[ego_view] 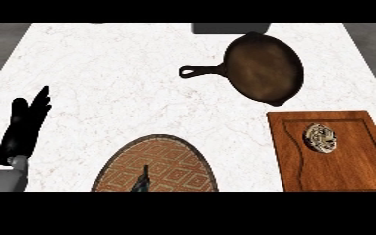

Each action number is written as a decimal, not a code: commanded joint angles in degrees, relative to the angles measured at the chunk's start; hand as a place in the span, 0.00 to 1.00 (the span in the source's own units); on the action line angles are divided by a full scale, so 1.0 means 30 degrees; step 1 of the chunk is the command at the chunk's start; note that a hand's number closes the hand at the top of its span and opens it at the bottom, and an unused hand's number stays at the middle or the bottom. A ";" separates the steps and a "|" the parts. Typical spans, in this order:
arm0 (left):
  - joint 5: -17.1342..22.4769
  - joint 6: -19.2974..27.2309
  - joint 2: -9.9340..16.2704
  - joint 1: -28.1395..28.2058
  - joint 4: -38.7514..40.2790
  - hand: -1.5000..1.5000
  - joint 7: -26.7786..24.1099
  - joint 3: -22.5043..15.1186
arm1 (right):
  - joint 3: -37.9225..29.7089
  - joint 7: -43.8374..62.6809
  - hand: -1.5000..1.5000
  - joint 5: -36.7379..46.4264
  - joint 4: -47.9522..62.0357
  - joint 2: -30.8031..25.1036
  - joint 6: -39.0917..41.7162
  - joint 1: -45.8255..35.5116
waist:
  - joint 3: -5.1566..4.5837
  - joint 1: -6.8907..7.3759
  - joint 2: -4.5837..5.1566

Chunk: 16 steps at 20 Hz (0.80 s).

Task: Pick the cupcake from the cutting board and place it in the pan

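Observation:
The cupcake (321, 139), pale with a dark patterned top, sits on the wooden cutting board (294, 169) at the lower right. The dark cast-iron pan (263, 70) lies beyond the board at the upper right, with nothing in it and its handle pointing left. My left hand (23, 124) rests open at the left edge, fingers up, far from both. Only a slim dark sliver of an object shows at the lower edge, well to the left of the board.
A round woven mat (176, 162) lies at the bottom centre, under the dark sliver. A dark block (229, 27) sits at the counter's far edge, just behind the pan. White marble counter (110, 69) spreads across the left and middle.

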 commanded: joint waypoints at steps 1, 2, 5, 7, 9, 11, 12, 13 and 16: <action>-0.0298 0.0146 -0.0222 -0.0861 0.0740 0.50 -0.0122 -0.0023 | 0.0830 0.3711 0.00 0.1583 -0.0890 -0.3288 0.1362 -0.0930 | -0.0039 0.0164 0.0132; -0.0303 0.0070 -0.0049 -0.0753 0.0047 0.50 0.0402 -0.0122 | 0.1552 0.4754 0.00 0.2024 -0.1356 -0.3490 0.1567 -0.0890 | -0.0018 0.0330 0.0073; 0.0063 -0.0822 0.0209 -0.0902 0.0618 0.50 0.0025 0.0094 | 0.3429 0.7701 0.00 0.2915 -0.2633 -0.4155 0.2159 -0.2028 | -0.0031 0.0595 0.0143; -0.0638 0.0250 -0.0605 -0.1005 0.0157 0.50 0.0556 -0.0457 | 0.4109 0.8895 0.00 0.3284 -0.2505 -0.4807 0.3110 -0.2543 | 0.0005 0.0605 0.0108; -0.0378 -0.0381 -0.0252 -0.0960 0.0452 0.50 0.0248 -0.0065 | 0.4916 0.9378 0.00 0.4024 -0.2235 -0.4662 0.3617 -0.2834 | 0.0026 0.0498 0.0100; -0.0299 -0.0606 -0.0043 -0.0855 0.0091 0.50 0.0351 0.0174 | 0.6488 1.0722 0.00 0.5103 -0.3036 -0.3724 0.3459 -0.3207 | 0.0040 0.0459 0.0060; -0.0652 -0.0200 -0.0432 -0.1302 0.0661 0.50 0.0518 0.0049 | 0.6887 1.0358 0.00 0.5351 -0.1892 -0.3683 0.4084 -0.4079 | 0.0045 0.0461 0.0101; -0.0235 -0.0678 -0.0638 -0.1569 0.1804 0.50 -0.0648 0.0431 | 0.7573 1.0987 0.00 0.5958 -0.2347 -0.3181 0.3911 -0.3723 | 0.0034 0.0306 0.0106; -0.0573 -0.0658 -0.0185 -0.0341 -0.0221 0.50 0.0419 0.0515 | 0.8168 1.1896 0.00 0.6255 -0.2415 -0.2047 0.4729 -0.3781 | 0.0057 0.0271 0.0016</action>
